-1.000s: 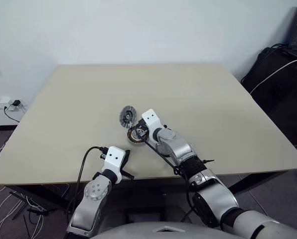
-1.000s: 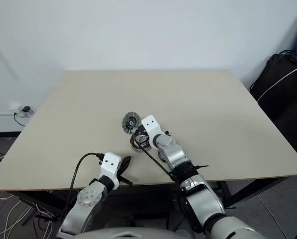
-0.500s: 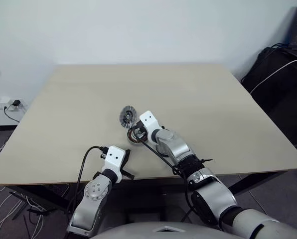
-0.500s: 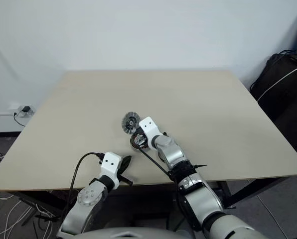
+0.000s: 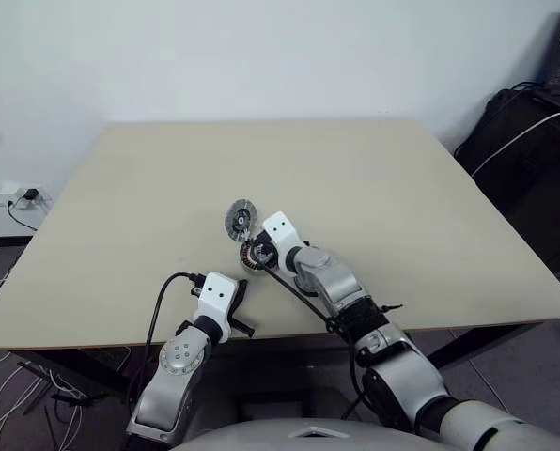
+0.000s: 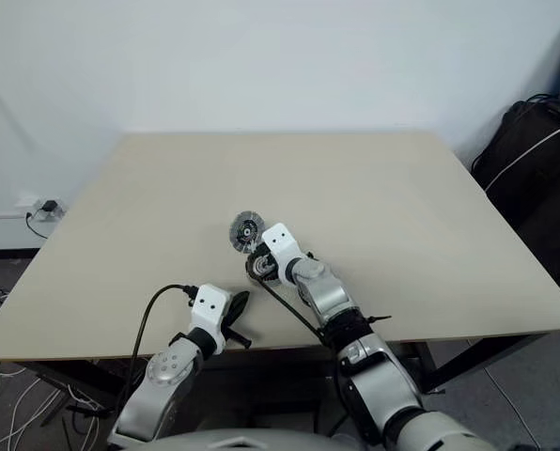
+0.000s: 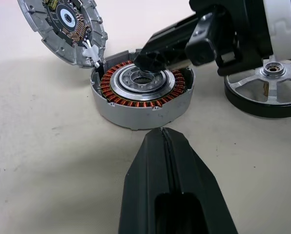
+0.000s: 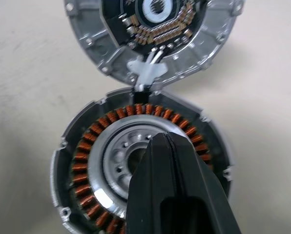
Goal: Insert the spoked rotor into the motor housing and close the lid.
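The motor housing point(image 7: 140, 92), a squat silver ring with copper windings and a hollow centre, sits on the table near its front middle. The lid point(image 7: 62, 24) stands tilted open at the housing's far rim, joined to it by a small white piece. My right gripper point(image 8: 165, 144) is shut, and its tip hangs over the housing's centre point(image 5: 255, 256). The spoked rotor point(image 7: 282, 80), a silvery wheel with a dark rim, lies on the table beside the housing, behind my right gripper. My left gripper point(image 7: 165, 134) is shut and empty, a short way in front of the housing.
The beige table point(image 5: 402, 188) has wide bare areas on all sides of the parts. A black cable point(image 5: 158, 310) loops from my left wrist over the table's front edge. A dark bag with cables point(image 5: 534, 141) stands on the floor at the right.
My right gripper has swung slightly to the left, so its tip now sits more over the housing's centre. The left arm, lid and housing have not moved.
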`<state>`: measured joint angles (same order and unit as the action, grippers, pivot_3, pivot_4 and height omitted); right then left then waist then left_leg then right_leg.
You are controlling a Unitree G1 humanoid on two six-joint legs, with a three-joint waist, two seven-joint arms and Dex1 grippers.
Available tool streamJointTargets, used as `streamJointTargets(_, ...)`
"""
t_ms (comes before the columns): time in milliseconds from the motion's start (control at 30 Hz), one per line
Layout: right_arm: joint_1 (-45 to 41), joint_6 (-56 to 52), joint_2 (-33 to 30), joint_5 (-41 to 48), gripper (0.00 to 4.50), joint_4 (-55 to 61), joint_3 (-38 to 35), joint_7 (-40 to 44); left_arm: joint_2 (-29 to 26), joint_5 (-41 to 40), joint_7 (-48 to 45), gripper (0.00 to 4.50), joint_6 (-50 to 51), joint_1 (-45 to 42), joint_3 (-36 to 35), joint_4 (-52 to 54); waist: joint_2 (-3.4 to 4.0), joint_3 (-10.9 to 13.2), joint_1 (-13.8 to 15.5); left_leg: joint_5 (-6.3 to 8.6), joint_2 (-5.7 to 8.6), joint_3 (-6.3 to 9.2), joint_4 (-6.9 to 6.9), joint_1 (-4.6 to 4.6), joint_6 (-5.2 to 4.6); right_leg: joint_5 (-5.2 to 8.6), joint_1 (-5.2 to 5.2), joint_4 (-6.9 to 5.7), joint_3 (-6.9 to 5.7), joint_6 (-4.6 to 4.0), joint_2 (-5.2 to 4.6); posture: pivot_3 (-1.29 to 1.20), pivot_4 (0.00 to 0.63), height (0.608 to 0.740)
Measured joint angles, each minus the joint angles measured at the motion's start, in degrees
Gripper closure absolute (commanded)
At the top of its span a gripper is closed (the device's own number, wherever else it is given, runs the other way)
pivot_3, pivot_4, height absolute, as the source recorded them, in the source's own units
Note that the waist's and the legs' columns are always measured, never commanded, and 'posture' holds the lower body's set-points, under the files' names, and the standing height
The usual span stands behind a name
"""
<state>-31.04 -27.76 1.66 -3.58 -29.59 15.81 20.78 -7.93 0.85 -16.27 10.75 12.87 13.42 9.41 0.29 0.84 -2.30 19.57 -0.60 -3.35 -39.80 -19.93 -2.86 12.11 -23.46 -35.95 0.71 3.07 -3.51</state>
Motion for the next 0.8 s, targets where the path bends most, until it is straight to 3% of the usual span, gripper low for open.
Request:
streamJointTargets(500, 1.3, 4.0, 1.5, 2.7, 4.48, 5.9, -1.7, 1.3, 0.0, 0.0, 0.1, 4.50, 0.0, 0.5, 0.0, 0.0, 0.00, 0.0, 0.1, 0.00, 0.00, 0.01, 0.04, -0.01, 0.00, 0.01, -0.02, 0.01, 0.00, 0.00, 0.00, 0.00, 0.000, 0.740)
streamJointTargets(800, 3.0, 2.1, -2.2, -0.1, 4.48, 7.7, -1.8, -2.1, -0.1, 0.0, -0.1, 4.50, 0.0, 0.4, -0.1, 0.0, 0.00, 0.0, 0.1, 0.00, 0.01, -0.01, 0.04, -0.01, 0.00, 0.04, -0.03, 0.01, 0.00, -0.07, 0.00, 0.00, 0.000, 0.740)
